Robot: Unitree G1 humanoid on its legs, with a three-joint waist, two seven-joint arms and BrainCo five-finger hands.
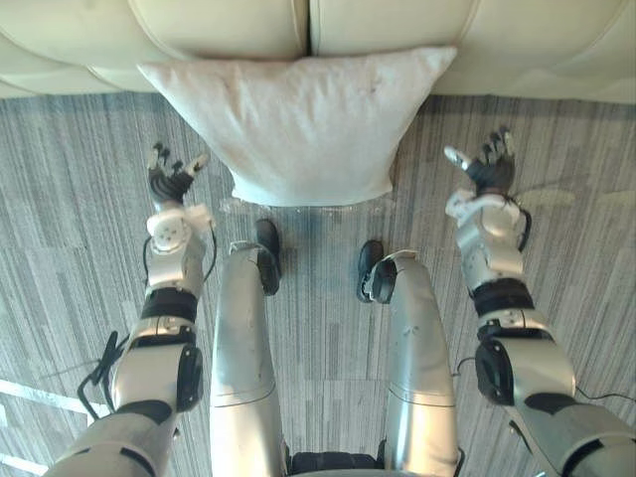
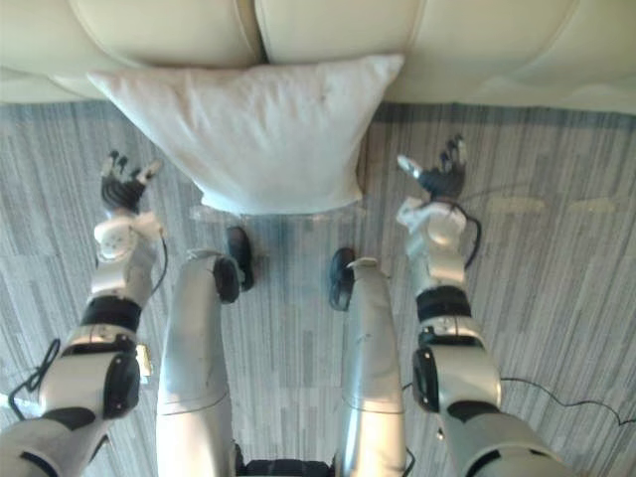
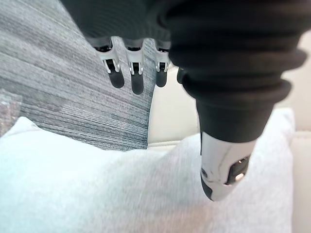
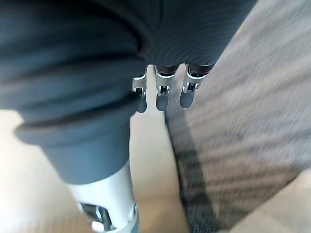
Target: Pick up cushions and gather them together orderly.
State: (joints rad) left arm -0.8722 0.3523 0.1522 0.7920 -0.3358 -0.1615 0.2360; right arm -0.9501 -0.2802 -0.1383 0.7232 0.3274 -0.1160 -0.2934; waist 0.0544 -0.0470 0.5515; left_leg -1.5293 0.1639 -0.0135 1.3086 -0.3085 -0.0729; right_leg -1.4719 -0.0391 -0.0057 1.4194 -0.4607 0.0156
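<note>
A white, square fabric cushion is lying in the upper centre of the frame. Its top edge is leaning against the front of a cream leather sofa, and its lower edge is resting on the grey striped carpet.

The left hand is hovering at centre left, just beside the cushion's lower left corner and apart from it. Its fingers are spreading wide and holding nothing. The right hand is hovering at centre right, a little further from the cushion's right edge, with its fingers likewise fanning open and empty.

The robot appears to be lining up a two-handed grasp, so the pick-up is not yet begun. The next move is likely calling for both hands to close inward on the cushion's opposite sides and press evenly before lifting.
</note>
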